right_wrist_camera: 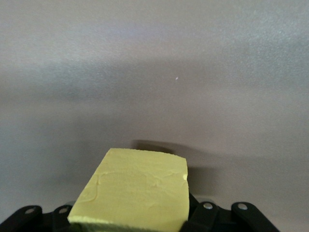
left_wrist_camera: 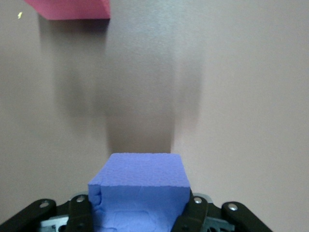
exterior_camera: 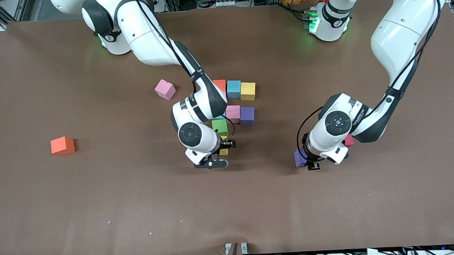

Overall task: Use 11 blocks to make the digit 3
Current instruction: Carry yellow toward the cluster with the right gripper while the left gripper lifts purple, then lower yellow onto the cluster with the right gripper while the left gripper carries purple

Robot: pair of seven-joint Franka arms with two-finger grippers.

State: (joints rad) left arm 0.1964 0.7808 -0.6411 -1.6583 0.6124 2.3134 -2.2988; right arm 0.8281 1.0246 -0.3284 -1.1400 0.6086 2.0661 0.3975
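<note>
Several blocks form a partial figure at mid-table: orange (exterior_camera: 220, 84), blue (exterior_camera: 233, 89) and yellow (exterior_camera: 248, 91) in a row, then pink (exterior_camera: 233, 114) and purple (exterior_camera: 247, 115), with green (exterior_camera: 219, 127) nearer the camera. My right gripper (exterior_camera: 223, 154) (right_wrist_camera: 137, 220) is shut on a yellow block (exterior_camera: 223, 151) (right_wrist_camera: 135, 191), low over the table beside the green one. My left gripper (exterior_camera: 305, 159) (left_wrist_camera: 140, 215) is shut on a purple block (exterior_camera: 299, 157) (left_wrist_camera: 140, 181) toward the left arm's end. A red block (exterior_camera: 349, 140) (left_wrist_camera: 72, 8) lies close by, partly hidden under the left arm.
A loose pink block (exterior_camera: 165, 89) lies near the figure, toward the right arm's end. An orange-red block (exterior_camera: 62, 146) sits alone farther toward that end. The brown table (exterior_camera: 138, 210) is bare along the edge nearest the camera.
</note>
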